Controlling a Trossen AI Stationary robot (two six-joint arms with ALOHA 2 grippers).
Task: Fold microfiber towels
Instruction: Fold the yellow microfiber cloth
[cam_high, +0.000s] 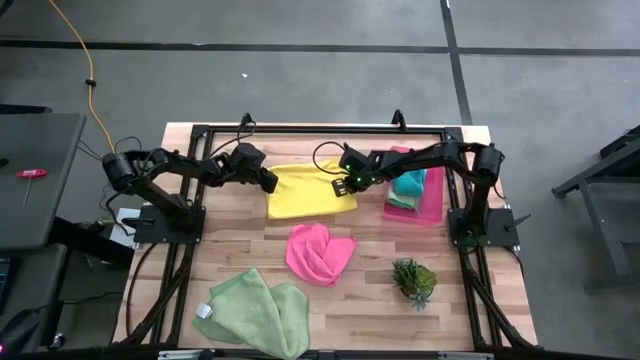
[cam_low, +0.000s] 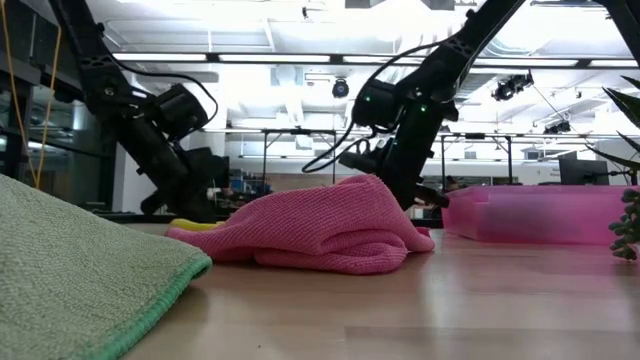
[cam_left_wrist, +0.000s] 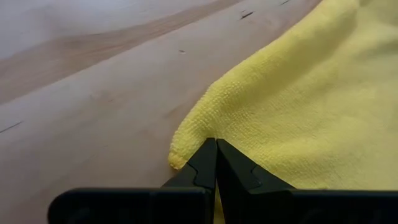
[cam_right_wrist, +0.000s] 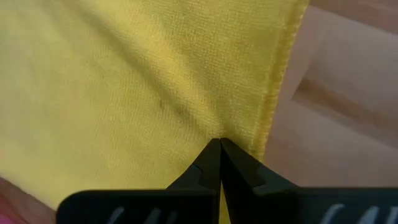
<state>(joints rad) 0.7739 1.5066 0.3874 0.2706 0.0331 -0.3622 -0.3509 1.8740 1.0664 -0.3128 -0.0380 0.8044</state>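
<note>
1. Both hands are down on the yellow towel (cam_high: 310, 190) at the bench's (cam_high: 240, 250) far middle: left hand (cam_high: 270, 183) clenched on its corner, right hand (cam_high: 343, 183) pinching its opposite edge.
2. Teal towel (cam_high: 410, 183) sits in the pink tray (cam_high: 432, 205), apparently done.
3. Pink towel (cam_high: 318, 252) and green towels (cam_high: 258, 310) lie rumpled, unfolded.

The left gripper (cam_left_wrist: 216, 144) has its two dark fingers (cam_left_wrist: 200, 167) pressed together, tips meeting on the rounded corner of the yellow towel (cam_left_wrist: 298, 106). The towel's fuzzy cloth spreads away from that corner, its edge running along the bare wooden tabletop (cam_left_wrist: 93, 93). Beside the towel's corner the tabletop shows pale grain and a few small dark marks.
</note>
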